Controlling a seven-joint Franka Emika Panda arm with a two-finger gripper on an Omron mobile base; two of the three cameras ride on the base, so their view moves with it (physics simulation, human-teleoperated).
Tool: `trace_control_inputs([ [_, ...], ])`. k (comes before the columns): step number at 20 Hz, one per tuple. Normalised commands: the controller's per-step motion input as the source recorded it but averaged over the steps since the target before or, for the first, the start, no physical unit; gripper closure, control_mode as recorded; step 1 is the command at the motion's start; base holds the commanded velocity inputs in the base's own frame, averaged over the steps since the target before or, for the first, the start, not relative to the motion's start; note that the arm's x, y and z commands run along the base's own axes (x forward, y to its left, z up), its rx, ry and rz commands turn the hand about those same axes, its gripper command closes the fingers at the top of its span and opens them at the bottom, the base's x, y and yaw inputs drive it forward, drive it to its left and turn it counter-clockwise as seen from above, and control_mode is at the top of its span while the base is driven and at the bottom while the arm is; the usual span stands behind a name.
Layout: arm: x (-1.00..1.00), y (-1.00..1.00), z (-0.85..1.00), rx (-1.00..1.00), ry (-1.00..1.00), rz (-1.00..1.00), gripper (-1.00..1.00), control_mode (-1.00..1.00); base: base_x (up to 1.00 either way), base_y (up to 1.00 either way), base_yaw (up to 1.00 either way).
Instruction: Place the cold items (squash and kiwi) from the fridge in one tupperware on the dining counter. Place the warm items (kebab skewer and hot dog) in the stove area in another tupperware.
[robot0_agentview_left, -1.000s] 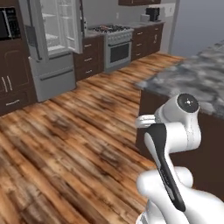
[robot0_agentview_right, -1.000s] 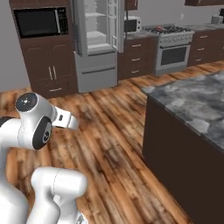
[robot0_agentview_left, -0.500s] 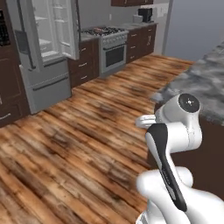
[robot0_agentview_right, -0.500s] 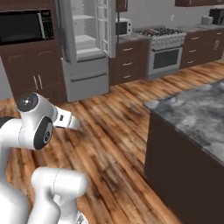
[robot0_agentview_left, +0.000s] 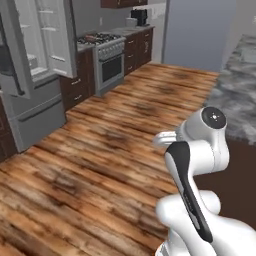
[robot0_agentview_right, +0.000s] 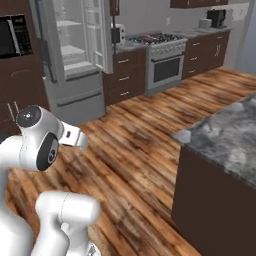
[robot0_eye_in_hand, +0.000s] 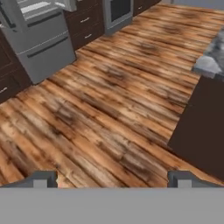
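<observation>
Hovering over the wood floor (robot0_eye_in_hand: 109, 113) with pincer (robot0_eye_in_hand: 112, 179) spread wide, gripping nothing — squash and kiwi presumably waiting in the open fridge (robot0_agentview_right: 75, 55) at eleven o'clock, too far to make out; likely needing a gentle hold on soft kiwi, firmer across the squash's middle

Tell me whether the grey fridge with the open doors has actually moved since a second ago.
No. The grey fridge keeps its place beside the steel stove and dark cabinets; the whole picture has shifted, so the base and its cameras moved.
</observation>
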Motion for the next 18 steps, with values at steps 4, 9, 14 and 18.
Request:
trace_control_inputs([
  [4,0.00,0.00,0.00,0.00,0.00,0.00,-1.00,1.00,1.00,0.56,-0.48],
  [9,0.00,0.00,0.00,0.00,0.00,0.00,-1.00,1.00,1.00,0.57,-0.51],
  [14,0.00,0.00,0.00,0.00,0.00,0.00,-1.00,1.00,1.00,0.46,-0.47],
  [18,0.00,0.00,0.00,0.00,0.00,0.00,-1.00,1.00,1.00,0.33,-0.40],
])
